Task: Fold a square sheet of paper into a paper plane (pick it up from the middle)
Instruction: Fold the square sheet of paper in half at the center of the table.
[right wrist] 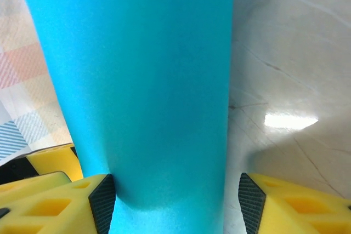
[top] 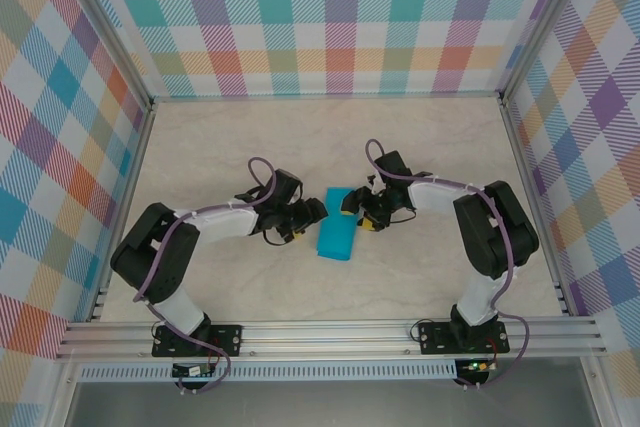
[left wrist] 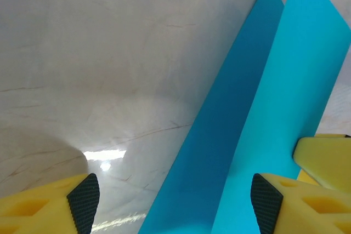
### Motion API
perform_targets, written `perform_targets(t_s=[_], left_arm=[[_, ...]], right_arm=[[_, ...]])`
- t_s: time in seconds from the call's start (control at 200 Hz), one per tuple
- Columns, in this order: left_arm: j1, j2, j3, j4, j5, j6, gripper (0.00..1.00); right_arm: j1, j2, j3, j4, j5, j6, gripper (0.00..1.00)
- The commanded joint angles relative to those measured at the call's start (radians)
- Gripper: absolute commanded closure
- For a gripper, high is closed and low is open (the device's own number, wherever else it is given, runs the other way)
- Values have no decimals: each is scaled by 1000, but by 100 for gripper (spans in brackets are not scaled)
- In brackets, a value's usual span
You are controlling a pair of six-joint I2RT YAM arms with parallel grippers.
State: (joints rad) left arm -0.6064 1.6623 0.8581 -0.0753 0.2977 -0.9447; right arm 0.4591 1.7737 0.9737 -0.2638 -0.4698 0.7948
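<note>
The teal-blue sheet of paper (top: 336, 234) lies at mid-table as a narrow rectangle folded lengthwise. My left gripper (top: 316, 212) reaches its upper left edge and my right gripper (top: 351, 208) its upper right edge, so they face each other across it. In the left wrist view the sheet (left wrist: 263, 108) shows a darker layer and a brighter raised flap, and the left gripper (left wrist: 175, 204) stands wide open around its near end. In the right wrist view the paper (right wrist: 148, 91) curls up between the open right gripper (right wrist: 175, 201), resting against its left pad (right wrist: 102, 201).
The pale marbled table (top: 420, 147) is walled by checked panels with metal posts. A finger of the right gripper (left wrist: 323, 157) shows beyond the paper in the left wrist view. Free room lies behind and to both sides of the paper.
</note>
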Motion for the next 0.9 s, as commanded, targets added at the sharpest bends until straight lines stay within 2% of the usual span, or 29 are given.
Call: perform_targets(t_s=[0.0,0.125,0.44,0.55,0.69,0.895], left_arm=[[-1,22,34,57,75,29,26],[-4,49,49,99,132,39,34],[-6,86,66,123,188,67,53],[-6,102,78,121,198,73,65],[-6,120,90,137,217,67,87],[-5,115,96,143,210,65,88]], right_arm=[[0,-34,22,-54,24,-20,36],[0,-45,17,-66,46,-15,36],[-13,-54,-9,-24,23,25,35],[-18,-60,-23,-10,18,47,36],[-24,-78,-46,7,15,60,35],[-43,-123,-88,24,-25,57,35]])
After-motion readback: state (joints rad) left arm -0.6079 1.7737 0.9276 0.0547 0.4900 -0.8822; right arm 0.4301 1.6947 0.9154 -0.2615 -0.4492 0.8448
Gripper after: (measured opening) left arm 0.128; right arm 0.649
